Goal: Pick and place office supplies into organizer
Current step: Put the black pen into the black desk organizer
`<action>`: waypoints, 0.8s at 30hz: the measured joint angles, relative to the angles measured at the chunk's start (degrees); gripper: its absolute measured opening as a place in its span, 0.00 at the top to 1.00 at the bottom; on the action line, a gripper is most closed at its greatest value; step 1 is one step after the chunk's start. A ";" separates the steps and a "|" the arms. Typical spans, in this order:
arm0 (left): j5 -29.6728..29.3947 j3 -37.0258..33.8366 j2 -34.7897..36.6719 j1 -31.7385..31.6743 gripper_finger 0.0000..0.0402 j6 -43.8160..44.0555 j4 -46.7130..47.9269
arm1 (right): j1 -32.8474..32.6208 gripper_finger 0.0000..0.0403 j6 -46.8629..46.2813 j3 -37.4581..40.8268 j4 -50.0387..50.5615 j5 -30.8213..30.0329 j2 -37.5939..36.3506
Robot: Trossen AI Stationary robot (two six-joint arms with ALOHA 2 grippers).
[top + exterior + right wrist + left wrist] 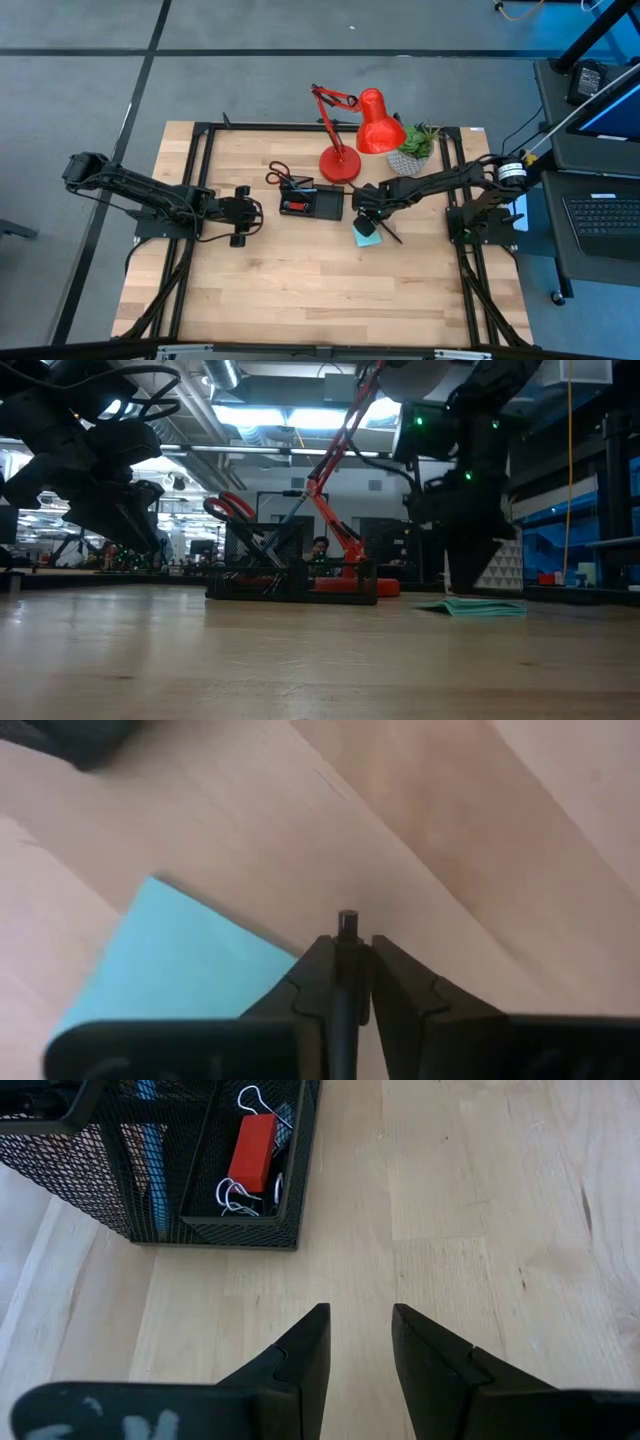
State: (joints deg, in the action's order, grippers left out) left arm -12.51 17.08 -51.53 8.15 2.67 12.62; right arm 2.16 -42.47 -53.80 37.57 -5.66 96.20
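Two arms: both over the wooden table point(300, 290), one either side of the organizer point(312, 203)
Lamp: red desk lamp point(355, 135) stands just behind the organizer, a potted plant point(417, 146) beyond it to the right
Organizer: black mesh tray at mid-table; red block point(253, 1152) and clips point(235, 1198) lie in one compartment, red-handled scissors point(280, 173) stick out at its back left corner
Left gripper point(243, 215): hovers near the organizer's left side, fingers parted with a clear gap, nothing between them
Right gripper point(348, 970): just right of the organizer, fingers pinched on a thin black pen point(345, 935)
Sticky-note pad point(366, 235): cyan, flat on the wood right of the organizer, under the right gripper
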 joint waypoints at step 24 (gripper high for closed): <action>0.02 0.00 0.00 0.00 0.74 0.03 0.02 | -4.94 0.87 22.19 -17.98 -26.24 -5.38 -0.34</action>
State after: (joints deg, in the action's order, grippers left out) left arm -12.49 17.08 -51.53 8.14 2.70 12.64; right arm -2.79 -20.29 -71.78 11.33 -11.03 95.85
